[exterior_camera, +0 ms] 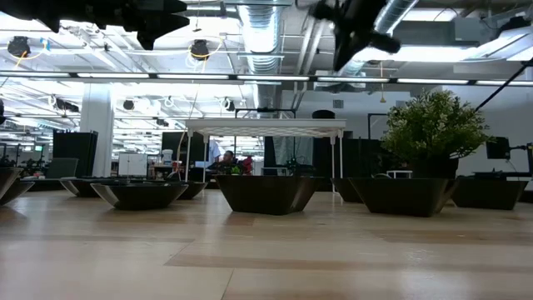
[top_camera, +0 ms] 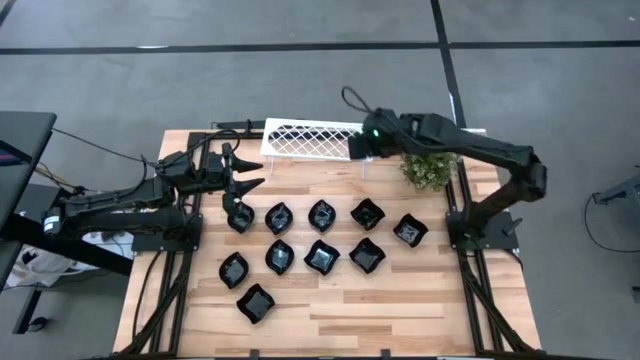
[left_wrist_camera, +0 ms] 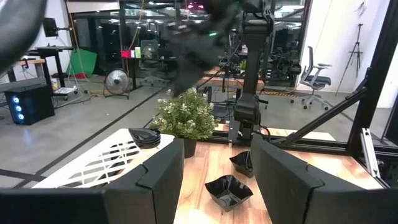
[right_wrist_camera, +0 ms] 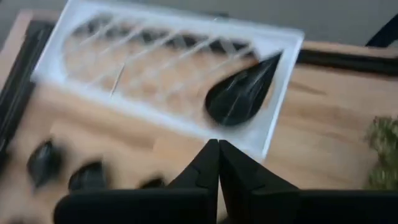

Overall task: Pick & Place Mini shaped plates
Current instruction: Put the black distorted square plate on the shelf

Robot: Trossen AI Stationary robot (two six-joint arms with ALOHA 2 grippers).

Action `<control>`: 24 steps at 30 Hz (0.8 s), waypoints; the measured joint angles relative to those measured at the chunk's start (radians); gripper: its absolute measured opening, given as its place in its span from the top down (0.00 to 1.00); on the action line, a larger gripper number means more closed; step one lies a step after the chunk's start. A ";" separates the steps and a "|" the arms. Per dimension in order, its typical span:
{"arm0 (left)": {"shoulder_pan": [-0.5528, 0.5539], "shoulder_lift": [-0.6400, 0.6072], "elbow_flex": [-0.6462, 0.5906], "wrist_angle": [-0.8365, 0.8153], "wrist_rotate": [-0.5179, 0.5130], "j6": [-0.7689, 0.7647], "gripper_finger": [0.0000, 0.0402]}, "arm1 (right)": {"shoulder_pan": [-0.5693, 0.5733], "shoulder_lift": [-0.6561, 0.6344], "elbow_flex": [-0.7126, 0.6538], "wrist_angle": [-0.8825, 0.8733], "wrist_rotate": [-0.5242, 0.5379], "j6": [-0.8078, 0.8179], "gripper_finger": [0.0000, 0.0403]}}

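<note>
Teardrop plate [right_wrist_camera: 241, 93] lies on white rack [top_camera: 300, 139]; 10 plates [top_camera: 322, 256] on surface [top_camera: 400, 300]. Right gripper [right_wrist_camera: 217, 149] above rack, jaws closed, empty. Left gripper [top_camera: 245, 171] jaws apart, empty. Retreat upward, avoid nudging plate.

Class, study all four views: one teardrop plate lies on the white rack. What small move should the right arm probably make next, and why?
Probably swing back toward the table and come down over one of the loose plates. The right gripper has its fingers shut and empty, hovering by the teardrop plate, which lies on the white rack apart from the fingers. So that placement looks finished, and many plates wait on the table.
</note>
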 joint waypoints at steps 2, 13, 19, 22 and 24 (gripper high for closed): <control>-0.005 0.000 0.000 0.000 0.000 0.000 0.53 | 0.072 -0.025 0.000 -0.037 -0.001 -0.025 0.99; -0.100 0.001 0.000 0.000 0.000 -0.002 0.53 | 0.443 -0.011 0.000 -0.211 0.003 -0.067 0.99; -0.155 0.003 0.001 -0.001 -0.040 -0.114 0.53 | 0.545 0.043 -0.001 -0.390 0.005 -0.058 1.00; -0.182 0.007 0.001 -0.001 -0.076 -0.145 0.53 | 0.581 0.036 -0.052 -0.395 0.004 -0.021 0.99; -0.190 0.008 0.001 -0.007 -0.093 -0.155 0.53 | 0.612 0.018 -0.117 -0.362 -0.003 0.005 1.00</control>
